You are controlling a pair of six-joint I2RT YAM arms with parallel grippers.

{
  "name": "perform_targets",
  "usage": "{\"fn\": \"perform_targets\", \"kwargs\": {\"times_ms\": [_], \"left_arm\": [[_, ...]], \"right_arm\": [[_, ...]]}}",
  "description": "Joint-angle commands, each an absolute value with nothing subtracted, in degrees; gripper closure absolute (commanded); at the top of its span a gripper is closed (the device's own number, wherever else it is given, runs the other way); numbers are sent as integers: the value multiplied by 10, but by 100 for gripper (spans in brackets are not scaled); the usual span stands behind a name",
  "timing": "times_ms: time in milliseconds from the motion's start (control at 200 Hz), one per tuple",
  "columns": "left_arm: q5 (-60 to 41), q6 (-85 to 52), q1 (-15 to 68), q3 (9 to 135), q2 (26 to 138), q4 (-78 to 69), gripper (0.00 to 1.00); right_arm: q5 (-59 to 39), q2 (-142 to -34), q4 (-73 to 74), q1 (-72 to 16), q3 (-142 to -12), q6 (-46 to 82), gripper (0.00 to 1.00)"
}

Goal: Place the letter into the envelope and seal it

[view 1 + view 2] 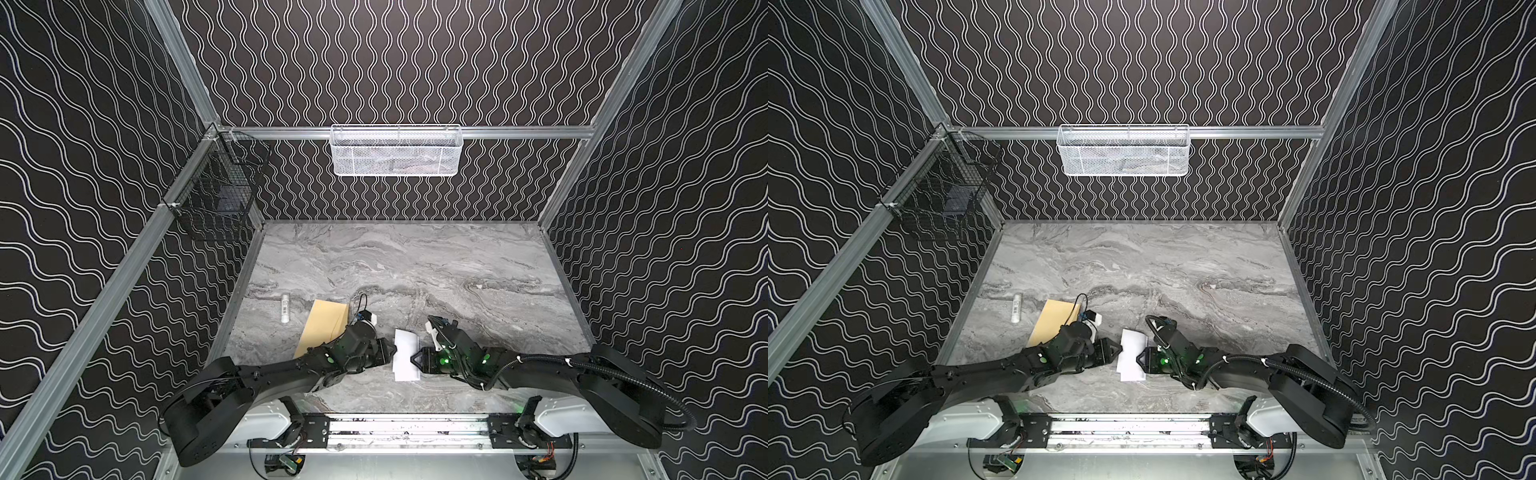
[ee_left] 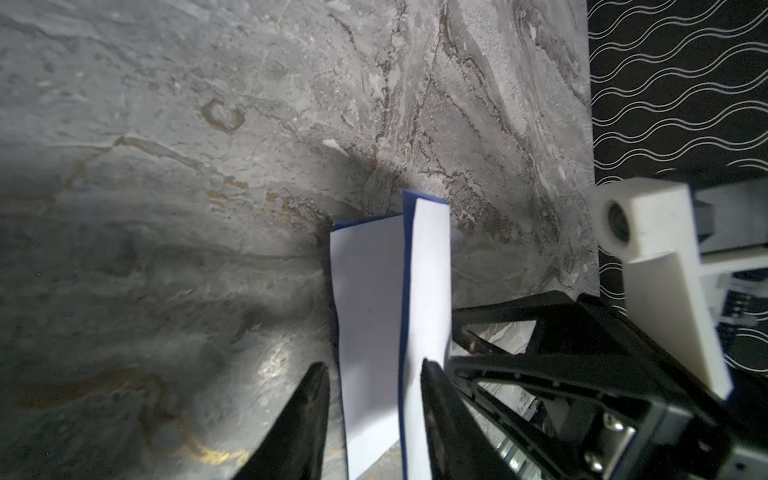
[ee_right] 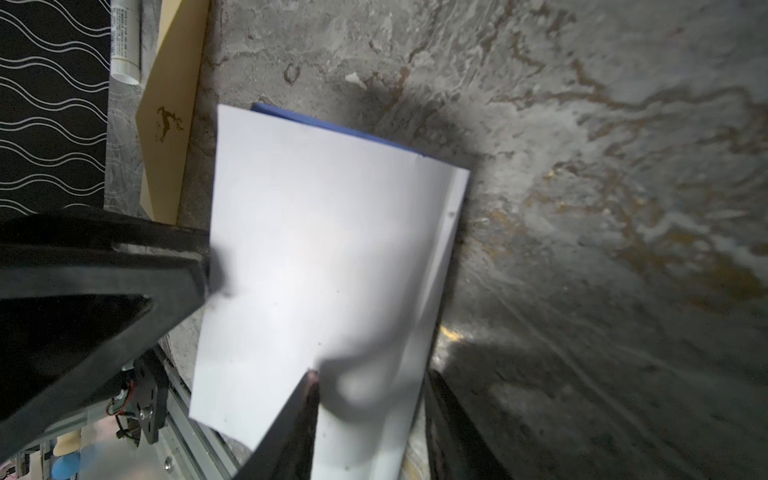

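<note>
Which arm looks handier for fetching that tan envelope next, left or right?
Left, probably. The envelope lies left of the letter, partly under the left arm and close to the left gripper. The right gripper sits on the letter's other side and would have to reach across it.

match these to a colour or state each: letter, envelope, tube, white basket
1 letter
2 envelope
3 tube
4 white basket

a hanging, mesh
b tan, flat
c round, lying on its side
d white with a blue edge

Pairs: 1-d, 2-b, 3-c, 4-a
</note>
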State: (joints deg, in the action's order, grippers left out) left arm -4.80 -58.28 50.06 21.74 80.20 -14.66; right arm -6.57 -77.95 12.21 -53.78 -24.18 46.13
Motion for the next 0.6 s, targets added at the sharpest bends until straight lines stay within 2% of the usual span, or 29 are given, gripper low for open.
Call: {"fn": "perform_targets", "kwargs": {"times_ms": [0, 205, 365, 596], "left_arm": [[-61, -595, 503, 210, 807, -209, 57], [-69, -609, 521, 200, 834, -272, 56], [-69, -612, 526, 197, 848, -286, 66], [-67, -599, 536, 217, 857, -266, 74]], "right_arm": [[-59, -788, 120, -538, -242, 472, 57], [-63, -800, 136, -538, -240, 477, 57], [-57, -786, 118, -538, -238, 477, 57], [-40, -774, 85, -538, -240, 475, 60]]}}
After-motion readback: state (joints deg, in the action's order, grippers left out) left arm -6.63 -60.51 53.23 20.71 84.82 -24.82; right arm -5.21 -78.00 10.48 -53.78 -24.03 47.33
